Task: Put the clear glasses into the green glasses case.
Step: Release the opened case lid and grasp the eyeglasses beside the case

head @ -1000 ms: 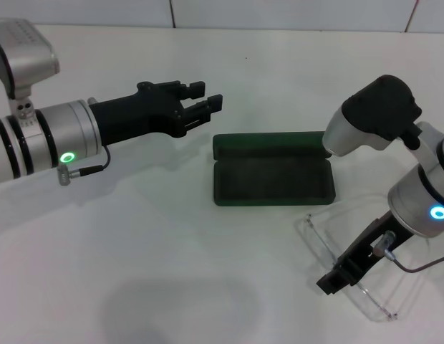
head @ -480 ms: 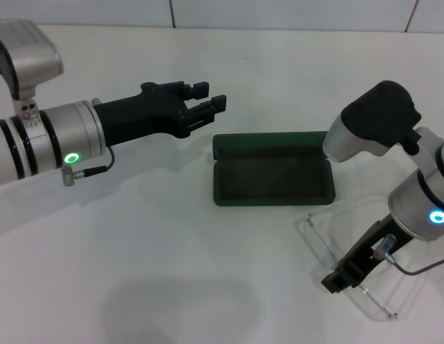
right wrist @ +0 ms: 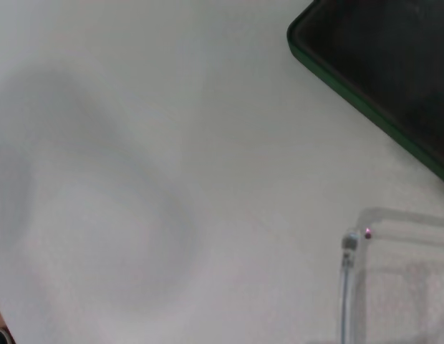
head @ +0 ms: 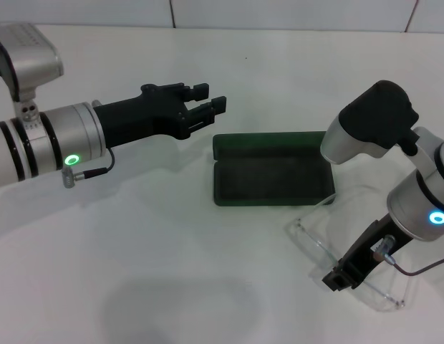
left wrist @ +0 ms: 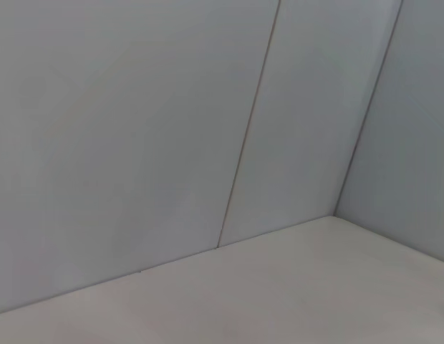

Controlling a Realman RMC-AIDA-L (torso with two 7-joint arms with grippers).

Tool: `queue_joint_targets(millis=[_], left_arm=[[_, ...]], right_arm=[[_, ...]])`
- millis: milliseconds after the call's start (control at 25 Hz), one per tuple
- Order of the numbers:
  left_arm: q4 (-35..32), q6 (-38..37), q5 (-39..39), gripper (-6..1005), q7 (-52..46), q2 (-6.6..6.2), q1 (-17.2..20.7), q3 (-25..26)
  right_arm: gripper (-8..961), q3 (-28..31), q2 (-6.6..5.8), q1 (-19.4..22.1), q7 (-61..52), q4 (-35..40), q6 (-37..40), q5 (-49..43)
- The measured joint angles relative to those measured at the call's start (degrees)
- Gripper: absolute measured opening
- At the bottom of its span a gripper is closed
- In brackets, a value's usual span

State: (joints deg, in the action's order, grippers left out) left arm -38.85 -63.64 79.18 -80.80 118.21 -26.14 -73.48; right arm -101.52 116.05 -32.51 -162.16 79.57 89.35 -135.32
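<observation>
The green glasses case (head: 272, 178) lies open in the middle of the table, its dark lining facing up; one corner of it (right wrist: 383, 72) shows in the right wrist view. The clear glasses (head: 336, 240) sit tilted at the front right, just in front of the case's right end, and their transparent frame (right wrist: 394, 279) appears in the right wrist view. My right gripper (head: 342, 276) is closing on the clear glasses at their middle. My left gripper (head: 208, 100) hangs open above the table, behind and to the left of the case, with nothing between its fingers.
The white table (head: 150, 244) stretches left and in front of the case. A white tiled wall (left wrist: 172, 107) rises behind the table's far edge. My right arm's wrist camera hangs above the case's right end.
The clear glasses have tilted up and shifted left toward the case with my right gripper on them. The left arm has hardly moved.
</observation>
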Motion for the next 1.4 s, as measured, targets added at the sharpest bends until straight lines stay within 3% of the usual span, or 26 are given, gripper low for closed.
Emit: queue_joint_targets(millis=[320, 760, 1080, 1400], left_arm=[[0.00, 0.00, 0.00, 425, 0.09, 0.00, 0.10, 0.00], [-0.02, -0.50, -0.59, 425, 0.16, 0.00, 0.86, 0.14], [-0.16, -5.86, -0.71, 425, 0.40, 0.45, 2.95, 5.44], [0.56, -8.59, -0.71, 425, 2.78, 1.20, 4.70, 8.72]], right_arm=[[218, -0.16, -0.06, 0.12, 0.68, 0.62, -0.13, -0.06], [217, 1.41, -0.35, 2.79, 2.55, 3.83, -0.18, 0.29], [218, 12.38, -0.33, 9.29, 16.02, 6.22, 0.42, 8.98], [218, 23.67, -0.41, 14.88, 33.82, 0.75, 2.24, 23.25]])
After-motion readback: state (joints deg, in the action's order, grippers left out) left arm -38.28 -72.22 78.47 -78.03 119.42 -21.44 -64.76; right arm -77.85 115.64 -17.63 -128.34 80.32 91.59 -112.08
